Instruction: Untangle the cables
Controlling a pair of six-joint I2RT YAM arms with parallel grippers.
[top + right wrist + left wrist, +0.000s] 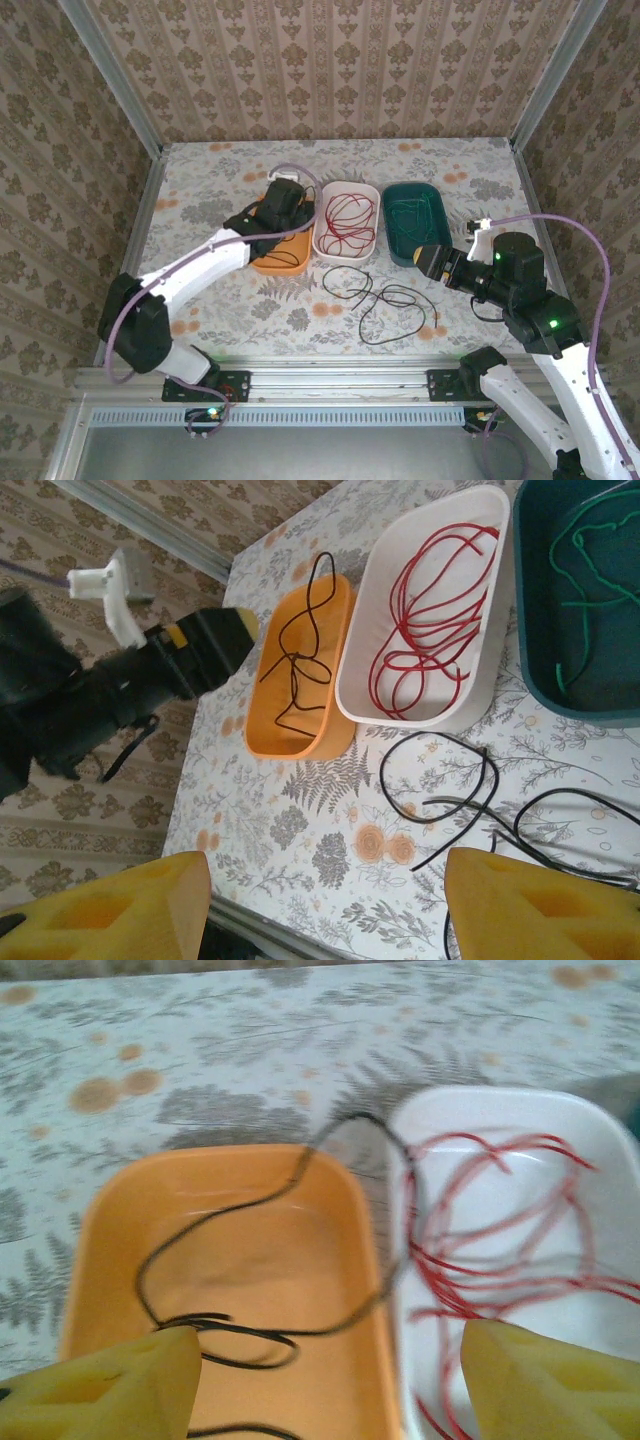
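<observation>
Hovering over the orange tray (290,262) at the middle of the floral-covered table (200,190), the left gripper (330,1350) shows its yellow fingers (110,1390) spread wide and pinching nothing. A length of black cable (250,1260) lies loose on the tray floor beneath them. One of its loops sits just beside the inner edge of the finger at the left of the wrist view, though whether they touch cannot be told. The cable's far end arches over the rim toward the neighbouring white tray (600,1160). That middle tray holds the coiled red cable (400,660). The dark teal tray (390,225), next along toward the table's right edge, holds the green cable (585,602). The three trays stand side by side in a row, with the orange one nearest the left edge. Between the trays and the table's near edge, black loops (488,775) sprawl across the cloth, crossing one another in front of the white and teal trays. The right gripper (328,880) hangs at the near end of the teal tray, above the right-hand reach of those loops. Its fingers (540,900) are likewise well apart, with nothing held between them and only cloth and cable strands showing in the gap below.
</observation>
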